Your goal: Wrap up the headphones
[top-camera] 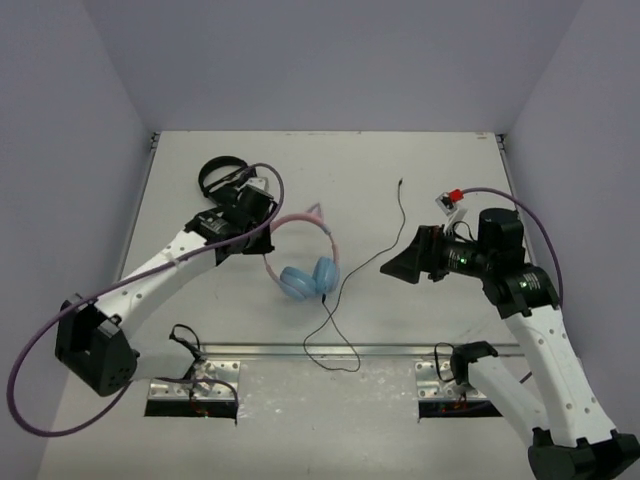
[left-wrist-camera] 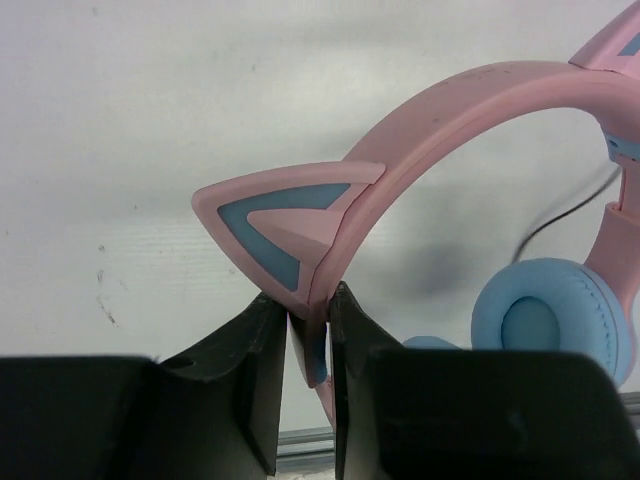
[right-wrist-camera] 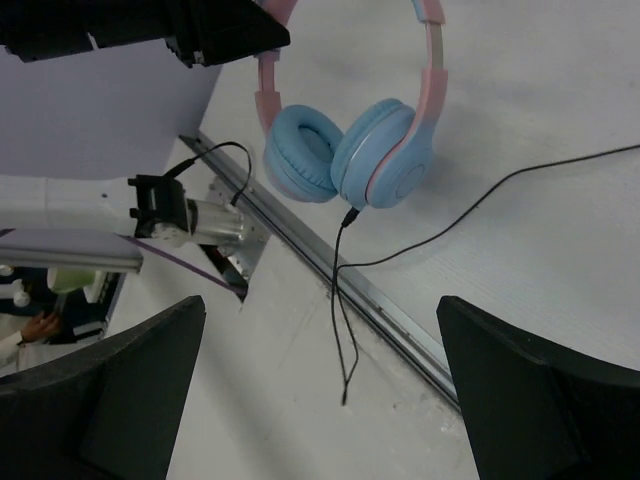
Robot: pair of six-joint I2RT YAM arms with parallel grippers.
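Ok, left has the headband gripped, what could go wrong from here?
The left fingers pinch only a thin stretch of the headband beside a cat ear, so the headphones could twist or slip free. The cable crosses the metal rail at the near edge and might snag there when pulled. The right fingers are open, off the cable, so its slack is uncontrolled.

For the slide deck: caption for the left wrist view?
Left gripper pinches the headphones by the headband, below a cat ear.
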